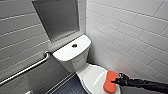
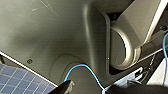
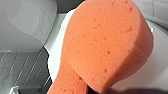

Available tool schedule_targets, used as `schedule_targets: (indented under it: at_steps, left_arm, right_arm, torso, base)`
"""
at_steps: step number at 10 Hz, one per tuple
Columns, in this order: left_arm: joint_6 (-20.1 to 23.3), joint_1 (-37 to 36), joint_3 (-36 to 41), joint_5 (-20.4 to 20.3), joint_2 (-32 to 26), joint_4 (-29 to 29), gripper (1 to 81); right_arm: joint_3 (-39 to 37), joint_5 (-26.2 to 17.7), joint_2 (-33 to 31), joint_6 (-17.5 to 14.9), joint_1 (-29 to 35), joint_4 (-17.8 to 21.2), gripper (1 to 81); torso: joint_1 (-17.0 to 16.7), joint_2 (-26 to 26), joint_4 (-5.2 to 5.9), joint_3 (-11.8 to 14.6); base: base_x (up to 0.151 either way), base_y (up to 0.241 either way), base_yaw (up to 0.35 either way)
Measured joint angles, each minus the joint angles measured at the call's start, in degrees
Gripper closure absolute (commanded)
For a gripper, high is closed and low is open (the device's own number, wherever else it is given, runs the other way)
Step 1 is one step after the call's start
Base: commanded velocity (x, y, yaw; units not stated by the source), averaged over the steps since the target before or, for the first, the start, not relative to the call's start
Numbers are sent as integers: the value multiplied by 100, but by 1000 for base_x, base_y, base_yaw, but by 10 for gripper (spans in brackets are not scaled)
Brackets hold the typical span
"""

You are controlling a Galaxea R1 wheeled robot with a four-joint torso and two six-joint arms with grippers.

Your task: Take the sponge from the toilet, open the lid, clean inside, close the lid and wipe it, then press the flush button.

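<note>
Your right gripper (image 1: 119, 80) touches the waist of the porous orange sponge (image 1: 110, 81) on the glossy oval lid (image 1: 93, 77); you cannot tell whether it pinches.

Bathroom corner here. On the left runs a wall of long grey tiles (image 1: 17, 32) in horizontal rows, with a soft sheen on them. Set into it at the far end is a rectangular framed panel (image 1: 58, 18), flat and grey. Lower down, a metal grab bar (image 1: 27, 67) slants along that wall, its far end curving into the tiles. The right wall (image 1: 130, 30) is glossy white tile, brightly lit. Near, a dark blue floor (image 1: 72, 87) of small square tiles with pale grout.
</note>
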Motion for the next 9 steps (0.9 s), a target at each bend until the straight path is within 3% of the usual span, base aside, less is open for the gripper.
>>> schedule_targets:
  at_steps: [4, 7, 9]
  left_arm:
    - [0, 9, -5, 12, 27, 0, 10]
    - [1, 13, -20, 20, 62, 0, 10]
    - [4, 11, -20, 1, 66, 0, 10]
  right_arm:
    - [-377, -68, 351, 44, 269, 2, 811]
    - [-440, -69, 549, 82, 482, 5, 811]
    - [-652, -66, 747, 85, 590, 5, 811]
  torso:
    - [236, -391, 0, -78]
    - [299, -496, 0, -502]
    - [310, -501, 0, -647]
  base:
    - [0, 0, 0]
    - [0, 0, 0]
    - [0, 0, 0]
